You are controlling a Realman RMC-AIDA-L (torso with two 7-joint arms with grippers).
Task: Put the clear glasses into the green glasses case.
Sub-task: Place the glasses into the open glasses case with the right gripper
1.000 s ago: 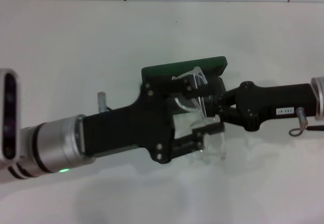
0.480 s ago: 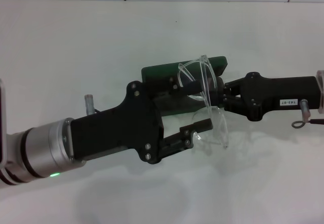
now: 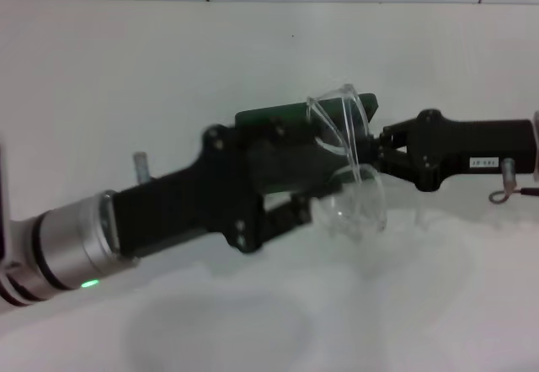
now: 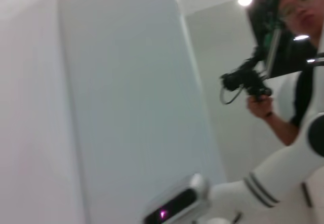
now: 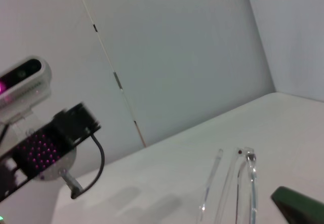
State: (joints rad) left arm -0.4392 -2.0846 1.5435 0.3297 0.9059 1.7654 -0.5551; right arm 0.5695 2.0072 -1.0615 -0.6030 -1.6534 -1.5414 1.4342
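Observation:
The clear glasses (image 3: 347,157) hang tilted above the table, in front of the green glasses case (image 3: 274,118), whose lid stands open behind them. My right gripper (image 3: 376,150) reaches in from the right and is shut on the glasses at their right side. My left gripper (image 3: 322,172) comes in from the lower left with its fingers spread beside the lenses; its black body hides most of the case. The right wrist view shows the glasses' arms (image 5: 238,183) close up and a corner of the case (image 5: 299,207).
The white table (image 3: 168,61) runs back to a tiled wall. The left arm's silver wrist (image 3: 76,241) crosses the lower left. In the left wrist view there are only walls, a person (image 4: 298,11) and part of the robot.
The left gripper has drawn back slightly to the left, leaving the glasses at the right gripper's tip. The glasses have tipped more upright. The right gripper moved toward the tiled wall and slightly right.

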